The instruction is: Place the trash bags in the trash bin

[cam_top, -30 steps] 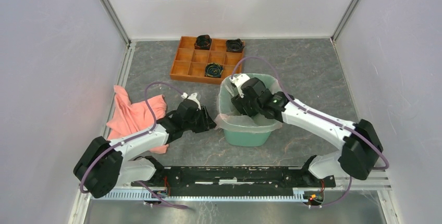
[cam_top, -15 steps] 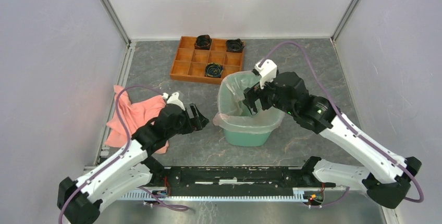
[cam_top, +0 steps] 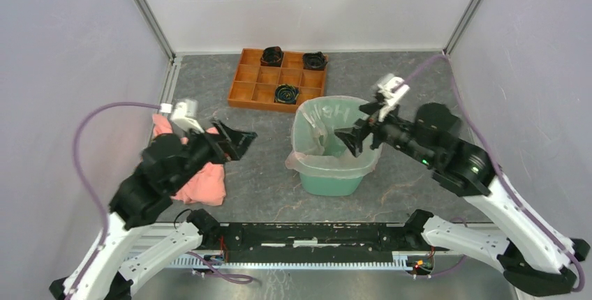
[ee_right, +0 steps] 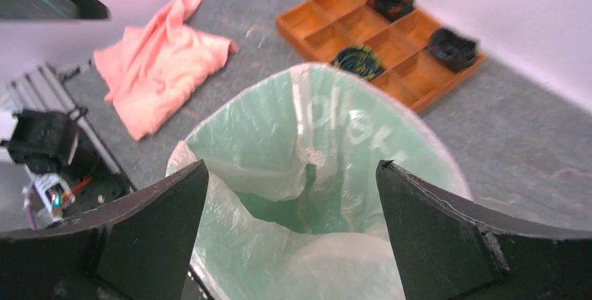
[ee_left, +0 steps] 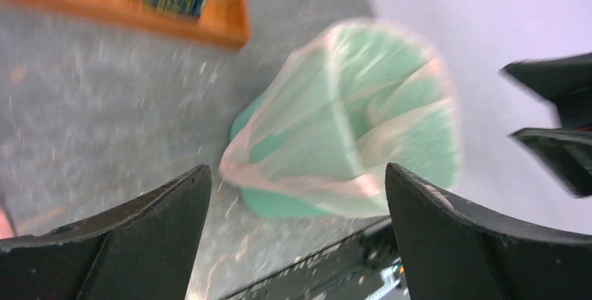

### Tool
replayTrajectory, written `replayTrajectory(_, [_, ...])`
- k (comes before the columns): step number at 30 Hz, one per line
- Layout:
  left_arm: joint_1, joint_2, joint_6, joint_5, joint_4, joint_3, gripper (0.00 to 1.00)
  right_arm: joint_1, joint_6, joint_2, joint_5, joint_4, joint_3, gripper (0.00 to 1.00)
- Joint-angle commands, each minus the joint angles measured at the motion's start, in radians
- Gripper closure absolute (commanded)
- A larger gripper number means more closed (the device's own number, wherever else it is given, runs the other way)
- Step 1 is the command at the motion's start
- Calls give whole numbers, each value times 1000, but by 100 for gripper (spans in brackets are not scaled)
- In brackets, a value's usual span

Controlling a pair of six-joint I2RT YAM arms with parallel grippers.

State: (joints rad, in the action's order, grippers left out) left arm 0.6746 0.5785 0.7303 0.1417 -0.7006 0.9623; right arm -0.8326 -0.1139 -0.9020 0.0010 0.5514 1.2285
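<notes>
The mint-green trash bin [cam_top: 334, 181] stands in the middle of the table, and a translucent pale-pink trash bag [cam_top: 315, 127] lines it, folded out over the rim. My left gripper [cam_top: 236, 142] hangs open to the left of the bin, well apart from it. The left wrist view is blurred, showing the bin [ee_left: 276, 204] and bag [ee_left: 349, 125] beyond my open left gripper [ee_left: 297, 171]. My right gripper [cam_top: 350, 140] is open above the bin's right rim and holds nothing. Seen from the right wrist, my right gripper [ee_right: 292, 164] looks down into the bag [ee_right: 237, 146].
An orange compartment tray [cam_top: 250, 85] with black coiled items [cam_top: 286, 94] sits behind the bin. A salmon-pink cloth [cam_top: 201, 178] lies crumpled at the left, partly under my left arm. Enclosure walls stand on both sides and at the back.
Both grippers opened and let go. The left arm drew back left and up from the bin's side. The right arm lifted out of the bin toward the right. The bag stays in the bin.
</notes>
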Motion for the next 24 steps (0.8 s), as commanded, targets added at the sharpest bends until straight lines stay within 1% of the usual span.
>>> replayTrajectory(1, [2,1,-168,36,1,287,0,-3,33,150,137,42,110,2])
replayTrajectory(5, [4,56,-242,69,-20,474,0,-3,64,241,244,95,155,2])
replayTrajectory(10, [2,91,-296,112,-43,582,0,-3,79,297,318,130,184,2])
replayTrajectory(20, [3,90,-297,134,-33,573,0,-3,81,348,366,119,170,2])
replayTrajectory(22, [3,91,-294,134,-30,565,0,-3,83,378,320,86,130,2])
replayTrajectory(24, [2,97,-290,124,-31,561,0,-3,47,378,298,71,117,2])
